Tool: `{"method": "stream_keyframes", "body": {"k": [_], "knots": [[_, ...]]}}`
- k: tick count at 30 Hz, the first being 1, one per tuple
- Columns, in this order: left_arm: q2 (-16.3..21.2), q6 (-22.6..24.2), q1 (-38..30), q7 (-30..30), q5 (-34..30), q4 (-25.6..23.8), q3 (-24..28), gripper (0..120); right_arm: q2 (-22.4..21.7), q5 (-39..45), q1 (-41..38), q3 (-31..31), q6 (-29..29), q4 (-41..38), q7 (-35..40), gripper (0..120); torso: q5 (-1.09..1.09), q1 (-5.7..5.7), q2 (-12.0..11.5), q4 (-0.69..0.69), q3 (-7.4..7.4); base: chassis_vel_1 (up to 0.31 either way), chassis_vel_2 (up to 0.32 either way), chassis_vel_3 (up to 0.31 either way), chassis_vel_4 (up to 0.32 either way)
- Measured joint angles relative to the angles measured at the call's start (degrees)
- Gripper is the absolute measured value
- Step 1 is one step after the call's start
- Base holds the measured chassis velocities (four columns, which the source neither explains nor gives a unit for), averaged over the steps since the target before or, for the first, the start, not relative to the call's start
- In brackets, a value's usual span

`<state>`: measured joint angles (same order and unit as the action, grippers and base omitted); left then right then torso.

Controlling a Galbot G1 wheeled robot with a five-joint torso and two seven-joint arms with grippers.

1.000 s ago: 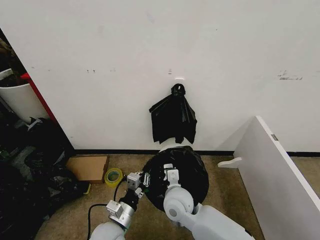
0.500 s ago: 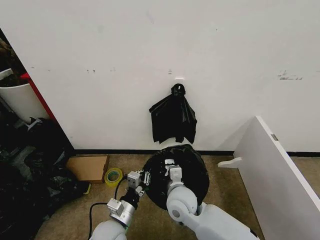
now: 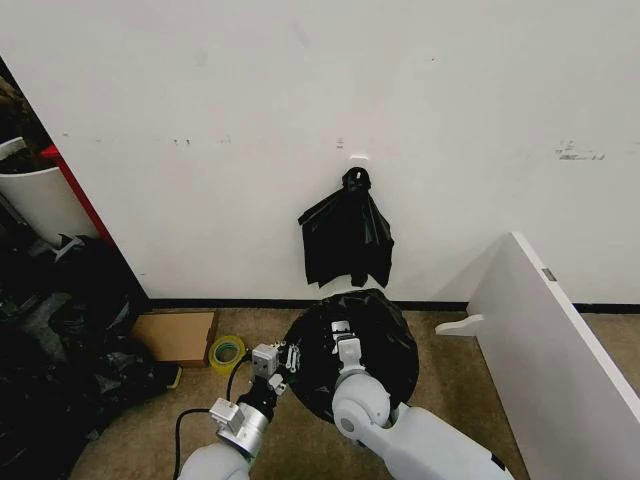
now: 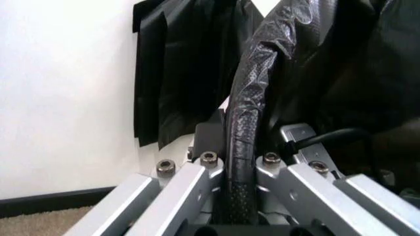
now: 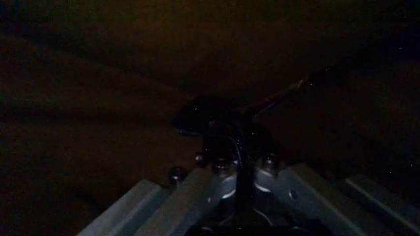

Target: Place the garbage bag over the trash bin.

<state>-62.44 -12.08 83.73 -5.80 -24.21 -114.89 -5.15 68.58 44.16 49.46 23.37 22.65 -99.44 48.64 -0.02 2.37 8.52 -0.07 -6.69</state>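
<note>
The garbage bag (image 3: pixel 360 345) sits on the floor against the far wall, draped over the trash bin (image 3: pixel 338 294), of which a thin cream sliver peeks out at the far edge. The left end effector (image 4: pixel 235 169) pinches a twisted fold of black film at the bag's left edge; the right end effector (image 3: pixel 343 340) is down inside the bag's mouth, its fingers pressed on a fold of film in the dim right wrist view. To do this step well, I judge both should pull the film outward and down evenly, keeping the hem taut so it rolls over the rim without tearing. The bin's wall, its rim and how far the hem reaches down are hidden under the film, and the bag's interior is too dark to read
</note>
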Motion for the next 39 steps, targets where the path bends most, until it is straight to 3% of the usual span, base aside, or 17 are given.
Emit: {"method": "stream_keyframes", "body": {"k": [6,13,22,39], "knots": [[0.0,0.2,-0.1,-0.5,-0.6,-0.1,-0.8,1,-1.4,0.3,1.1,-0.5,-0.9,-3.6,-2.1,0,0.0,0.0,0.0,0.0,0.01,0.0,0.0,0.0,0.0],[-0.9,1.6,-1.1,-2.7,-2.8,0.4,-1.4,1,-3.9,-6.4,3.4,0.3,1.1,-8.4,-3.0,0,0.0,0.0,0.0,-0.01,0.01,0.0,0.0,0.0,0.0],[-0.7,2.2,0.1,-2.3,-1.6,-0.2,-1.0,1,-2.8,-10.0,2.0,-0.2,-0.3,-3.9,-3.7,0,0.0,0.0,0.0,0.0,0.0,0.0,0.0,0.0,0.0],[0.0,1.8,0.5,-1.1,0.2,-0.2,-0.3,1,0.0,-2.9,-0.7,0.0,2.8,0.8,0.5,0,0.0,0.0,0.0,0.0,0.0,0.0,0.0,0.0,0.0]]}}
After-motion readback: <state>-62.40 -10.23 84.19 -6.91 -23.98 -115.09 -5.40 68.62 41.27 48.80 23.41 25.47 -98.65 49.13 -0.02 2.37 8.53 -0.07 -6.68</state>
